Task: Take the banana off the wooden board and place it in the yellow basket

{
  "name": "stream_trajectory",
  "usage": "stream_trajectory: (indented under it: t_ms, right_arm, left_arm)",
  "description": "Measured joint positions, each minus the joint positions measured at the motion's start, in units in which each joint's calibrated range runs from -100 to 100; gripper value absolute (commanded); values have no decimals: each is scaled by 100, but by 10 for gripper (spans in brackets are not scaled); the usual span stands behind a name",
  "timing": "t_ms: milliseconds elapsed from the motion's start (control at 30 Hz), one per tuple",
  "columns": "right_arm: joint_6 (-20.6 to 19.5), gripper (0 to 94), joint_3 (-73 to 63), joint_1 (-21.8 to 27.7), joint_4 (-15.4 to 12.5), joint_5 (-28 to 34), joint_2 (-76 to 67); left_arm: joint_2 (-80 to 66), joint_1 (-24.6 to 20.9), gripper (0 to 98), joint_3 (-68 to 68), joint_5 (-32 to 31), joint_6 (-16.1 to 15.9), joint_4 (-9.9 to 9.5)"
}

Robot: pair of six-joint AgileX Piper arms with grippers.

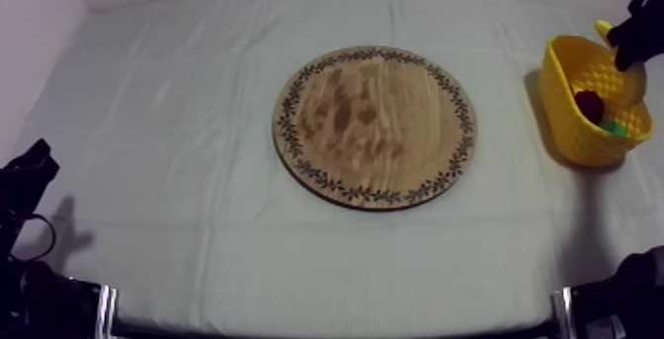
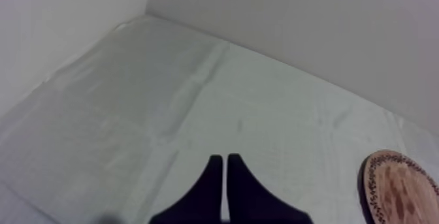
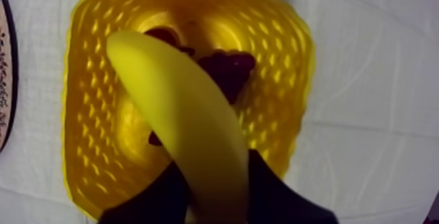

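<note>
Banana (image 3: 171, 102) clamped lengthwise in R gripper (image 3: 214, 177), tip over yellow basket (image 3: 83, 112).

Top camera slants down over the worktop (image 1: 148, 116); the low left wrist camera shares its wooden board (image 2: 402, 191), the close, downward-facing right wrist camera its yellow basket (image 3: 287, 76).

Board (image 1: 374, 126) – matt grained wood; basket (image 1: 568, 111) – glossy latticed plastic; banana (image 3: 189, 128) smooth, waxy; tablecloth (image 1: 168, 135) matt, creased.

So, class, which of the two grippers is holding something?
The right gripper, shut on the banana above the yellow basket; the left gripper has its fingers together, empty.
</note>
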Motion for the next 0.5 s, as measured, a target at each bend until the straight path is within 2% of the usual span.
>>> stream_trajectory:
  t_ms: [233,500]
  right_arm:
    - [-22,229,117,-87,-6,-101,341]
    - [-98,444,68,-84,-26,-136,577]
  left_arm:
    - [0,0,1,0,0,0,0]
    - [0,0,1,0,0,0,0]
